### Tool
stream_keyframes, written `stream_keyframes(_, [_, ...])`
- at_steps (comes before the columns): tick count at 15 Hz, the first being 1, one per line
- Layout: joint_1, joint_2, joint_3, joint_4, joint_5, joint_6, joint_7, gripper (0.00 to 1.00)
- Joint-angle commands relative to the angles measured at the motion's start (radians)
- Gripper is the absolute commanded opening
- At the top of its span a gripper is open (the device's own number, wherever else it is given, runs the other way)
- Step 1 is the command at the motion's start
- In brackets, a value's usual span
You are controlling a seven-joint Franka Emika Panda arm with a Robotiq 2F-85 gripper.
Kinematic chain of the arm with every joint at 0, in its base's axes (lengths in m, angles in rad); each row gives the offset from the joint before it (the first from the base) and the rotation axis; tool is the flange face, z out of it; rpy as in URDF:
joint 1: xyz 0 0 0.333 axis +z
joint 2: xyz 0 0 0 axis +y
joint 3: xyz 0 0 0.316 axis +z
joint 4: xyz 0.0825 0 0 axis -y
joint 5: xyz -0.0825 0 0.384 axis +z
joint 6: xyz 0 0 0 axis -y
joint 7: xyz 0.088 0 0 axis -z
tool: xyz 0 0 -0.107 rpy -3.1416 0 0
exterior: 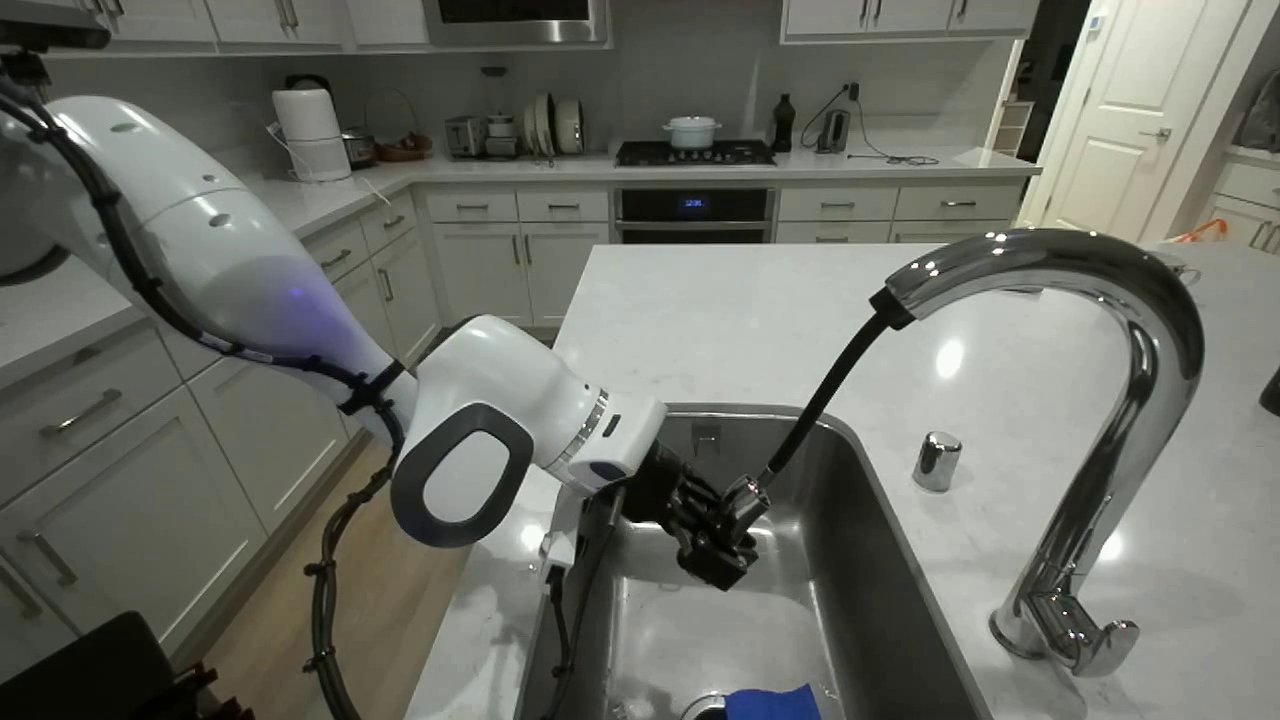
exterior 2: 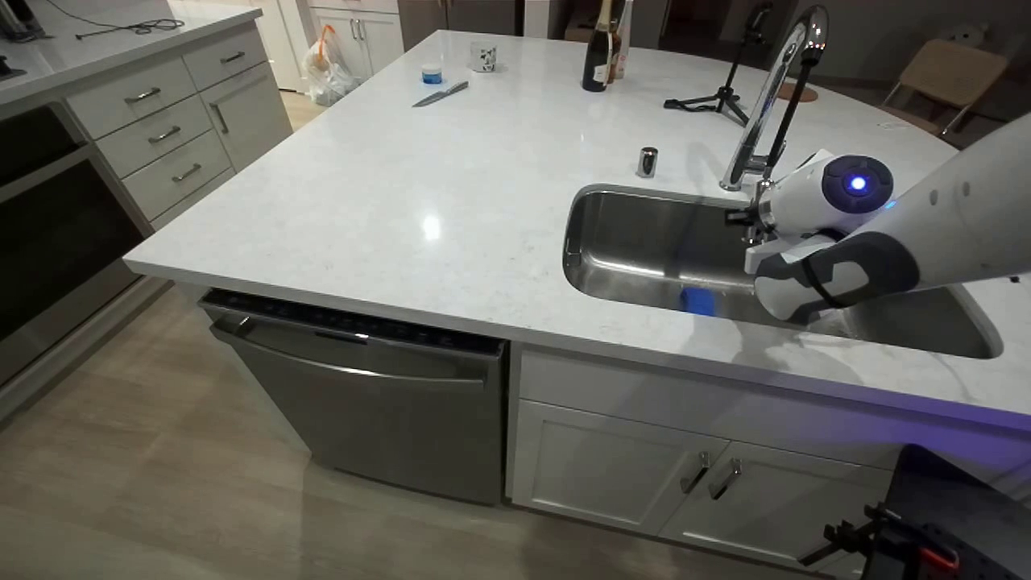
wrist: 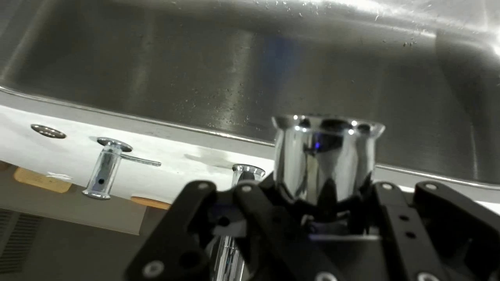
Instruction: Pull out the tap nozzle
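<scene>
The tap nozzle (exterior: 746, 503) is a short chrome cylinder at the end of a thin black hose (exterior: 832, 390). The hose runs out of the tip of the tall arched chrome faucet (exterior: 1180, 350), so the nozzle hangs apart from the faucet's neck. My gripper (exterior: 722, 528) is opening around the nozzle, which is tilted over the sink. In the wrist view the nozzle (wrist: 326, 156) stands between the black fingers of the gripper (wrist: 324, 195), which cover its lower part. In an exterior view the hose (exterior 2: 793, 117) reaches down from the faucet (exterior 2: 765, 105) to the gripper (exterior 2: 749, 217).
The steel sink (exterior: 880, 560) lies under the gripper, with a blue object (exterior: 772, 704) in it. A small chrome cylinder (exterior: 937, 462) and the faucet lever (exterior: 1105, 645) stand beside the sink. A tripod (exterior 2: 722, 101), bottles (exterior 2: 598, 56) and a knife (exterior 2: 441, 94) are on the counter.
</scene>
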Motion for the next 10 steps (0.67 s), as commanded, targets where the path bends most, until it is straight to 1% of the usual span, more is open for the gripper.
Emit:
stream_keyframes(1, [0.002,0.043,0.021,-0.019,0.01,-0.063,-0.055,0.58])
stream_keyframes(2, [0.0,0.041,0.023,-0.016,0.01,-0.078,-0.057,0.66])
stream_keyframes(4, [0.003,0.044,0.02,-0.008,0.006,-0.16,-0.073,0.8])
stream_keyframes(6, [0.026,0.056,0.002,-0.01,0.006,-0.241,-0.1,0.95])
stream_keyframes(7, [0.037,0.066,-0.007,-0.012,0.008,-0.276,-0.114,1.0])
stream_keyframes(10, [0.095,0.109,-0.063,-0.021,0.005,-0.369,-0.154,1.0])
